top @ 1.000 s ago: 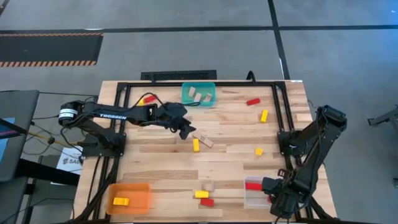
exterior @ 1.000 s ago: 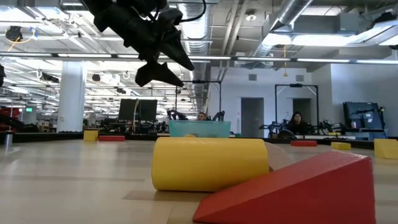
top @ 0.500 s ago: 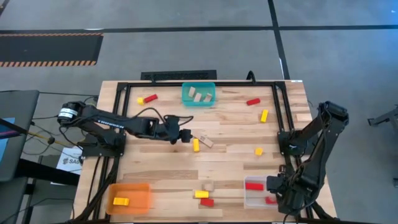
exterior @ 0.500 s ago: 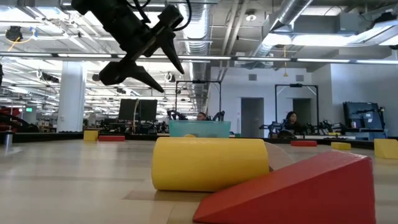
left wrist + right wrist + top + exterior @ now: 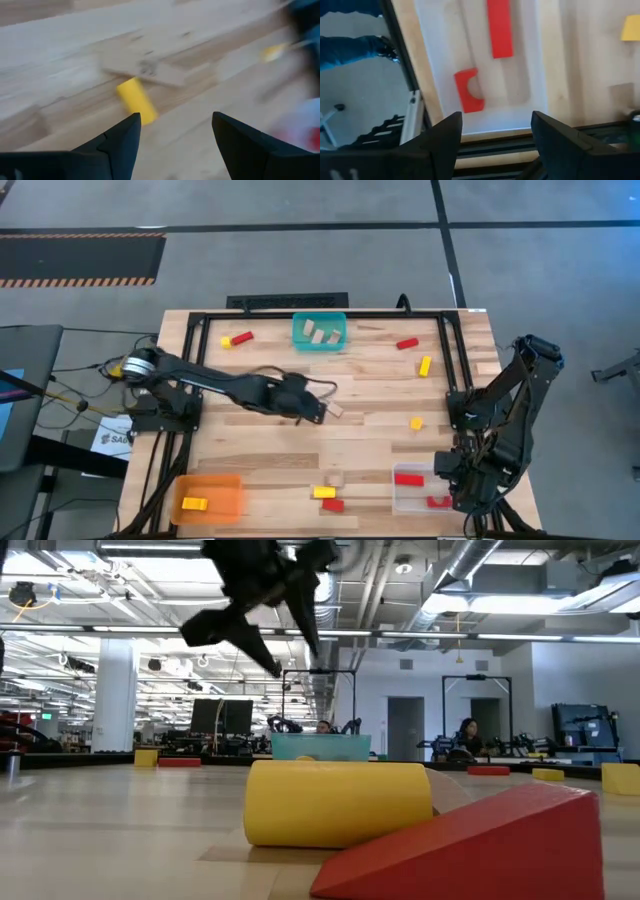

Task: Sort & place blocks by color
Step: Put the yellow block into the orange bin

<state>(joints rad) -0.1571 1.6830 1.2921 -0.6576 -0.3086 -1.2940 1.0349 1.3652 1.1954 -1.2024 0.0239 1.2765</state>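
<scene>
Small red, yellow and tan blocks lie scattered on the wooden table (image 5: 370, 390). My left gripper (image 5: 312, 412) hangs open above the table's middle, over a yellow cylinder block (image 5: 136, 101) that lies beside a flat tan block (image 5: 145, 70). From above, the gripper hides the yellow block, and only the tan block (image 5: 334, 409) shows. In the low view my left gripper (image 5: 292, 648) is well above the table. My right gripper (image 5: 495, 125), open, hovers at the near right corner over the clear bin (image 5: 398, 498). That bin holds a red bar (image 5: 500, 27) and a notched red piece (image 5: 468, 90).
The teal bin (image 5: 320, 332) at the far edge holds tan blocks, and the orange bin (image 5: 210, 495) at the near left holds a yellow block (image 5: 194, 503). Loose blocks: red (image 5: 406, 343), yellow (image 5: 425, 365), yellow (image 5: 416, 422). A yellow (image 5: 323, 492), red (image 5: 333, 504) and tan (image 5: 336, 478) group lies near.
My left gripper has moved from just in front of the teal bin toward the table's near side. It now covers the yellow block at the middle and has stayed open. My right arm has shifted a little toward the right edge, beside the clear bin.
</scene>
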